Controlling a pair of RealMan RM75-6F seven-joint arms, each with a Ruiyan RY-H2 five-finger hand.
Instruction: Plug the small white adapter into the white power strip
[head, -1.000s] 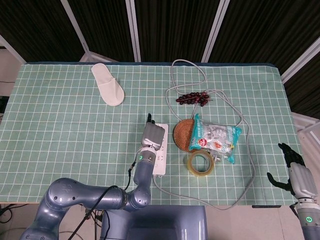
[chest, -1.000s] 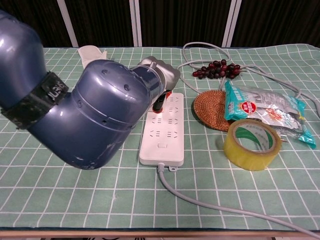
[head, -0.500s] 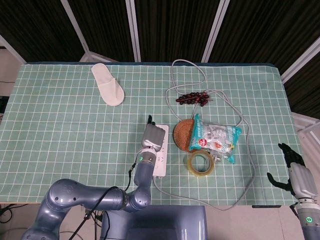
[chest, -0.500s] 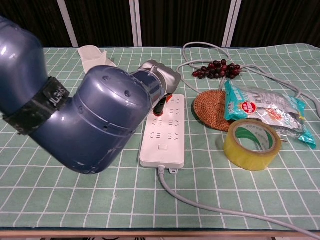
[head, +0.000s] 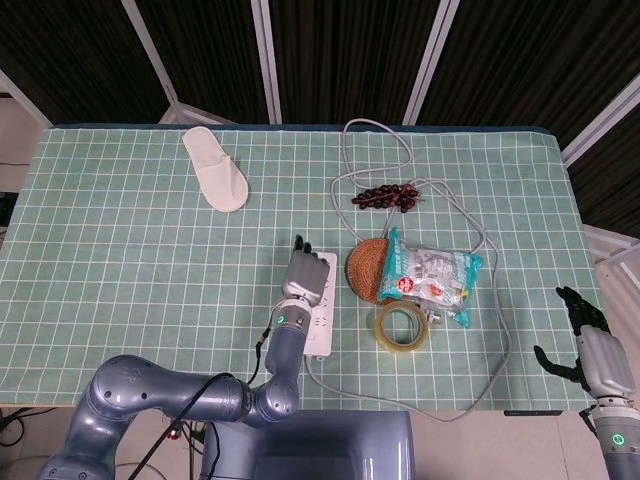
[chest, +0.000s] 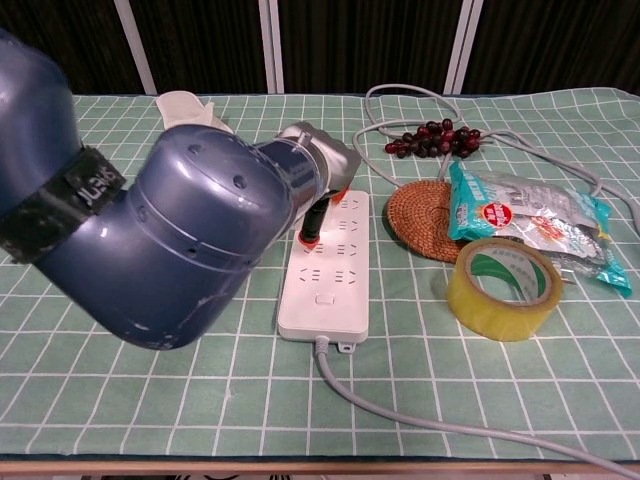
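The white power strip (head: 318, 330) lies on the green checked cloth near the table's front edge, its grey cable running off the near end. My left hand (head: 305, 272) rests over the strip's far end, with dark fingertips showing beyond the palm. In the chest view my forearm hides most of the left hand (chest: 322, 160); one dark finger (chest: 312, 228) with a red tip touches the power strip (chest: 330, 270). The small white adapter is not visible in either view. My right hand (head: 592, 350) hangs off the table's right edge, fingers apart and holding nothing.
Right of the strip sit a woven coaster (head: 362, 268), a snack bag (head: 430, 275) and a yellow tape roll (head: 403, 325). Dark grapes (head: 385, 196) and a looping grey cable (head: 490, 250) lie behind them. A white slipper (head: 215, 168) lies at the far left.
My left hand has dropped slightly onto the strip's far end, and more of its fingertips now show beyond the palm. The right hand has not moved.
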